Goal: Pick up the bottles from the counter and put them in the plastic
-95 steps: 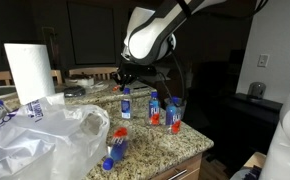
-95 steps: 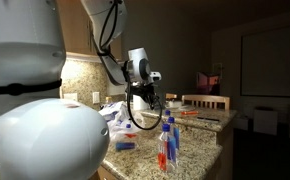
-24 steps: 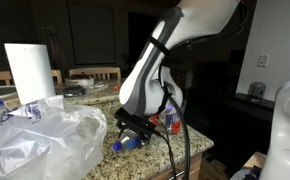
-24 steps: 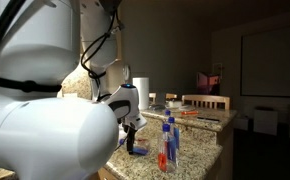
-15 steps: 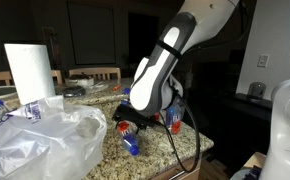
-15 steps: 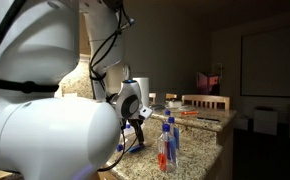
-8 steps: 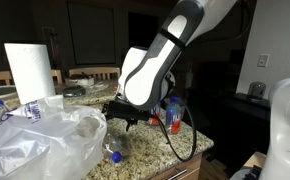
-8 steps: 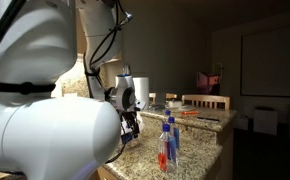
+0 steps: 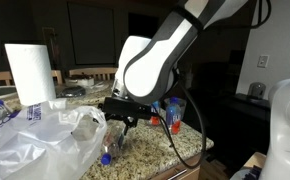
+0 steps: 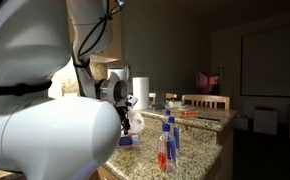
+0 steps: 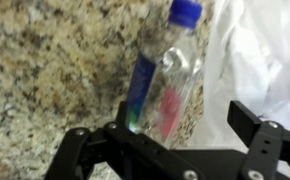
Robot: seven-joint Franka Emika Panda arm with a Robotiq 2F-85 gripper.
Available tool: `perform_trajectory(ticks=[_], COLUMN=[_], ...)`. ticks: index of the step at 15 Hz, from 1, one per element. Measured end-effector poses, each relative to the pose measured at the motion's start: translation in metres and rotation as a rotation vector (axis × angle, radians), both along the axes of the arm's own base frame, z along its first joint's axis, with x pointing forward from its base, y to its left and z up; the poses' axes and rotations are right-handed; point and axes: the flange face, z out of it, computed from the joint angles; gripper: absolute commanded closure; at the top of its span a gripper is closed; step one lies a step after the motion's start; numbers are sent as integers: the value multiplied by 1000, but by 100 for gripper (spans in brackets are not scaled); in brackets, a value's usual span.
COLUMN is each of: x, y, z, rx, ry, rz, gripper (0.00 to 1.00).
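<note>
Speckled granite counter (image 9: 150, 150) runs through a dim kitchen, and on it one bottle (image 9: 110, 152) lies on its side directly beneath the pincer (image 9: 120, 122). In the exterior view the fingertips reach the bottle's outline, but the pincer is open, so nothing is gripped. The wrist view shows the same bottle (image 11: 165, 78) lengthwise. Its blue cap points away from the pincer (image 11: 170, 140), and its blue label and a reddish patch sit lower on the clear body. The end nearer the camera falls in the gap between the two dark fingers (image 11: 77, 150), which are spread wide with bare stone showing on the outer side of the bottle. Just beside the pincer, on the side the cap leans toward, the crinkled whitish bag (image 9: 35, 140) is heaped on the counter. Its edge comes close to the bottle's cap end in the wrist view, though whether they touch cannot be told. On the pincer's opposite side, partly behind the white arm, a cluster of upright bottles (image 9: 173, 115) stands near the counter's edge, well apart from the bag; an exterior view shows one with a red print on its label. Past the bag, far from the pincer, a white roll (image 9: 27, 72) stands upright. Wooden chairs (image 9: 90, 72) show behind the counter against the dark room.
</note>
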Motion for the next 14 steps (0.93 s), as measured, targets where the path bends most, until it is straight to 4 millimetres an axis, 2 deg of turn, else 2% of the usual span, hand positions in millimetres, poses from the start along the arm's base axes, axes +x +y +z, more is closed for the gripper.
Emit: perform_trajectory(ticks=[3,5,8,11,14], x=[-40,-58,-64,-55,-40], y=[43,57,53,38,25], z=[-9,-15,-28,-41,-40], rx=[68,114,168,185,205], ry=[131,215,303,329,260], rz=[9,-3,-50,-107,-149], gripper=[0,0,0,0,0])
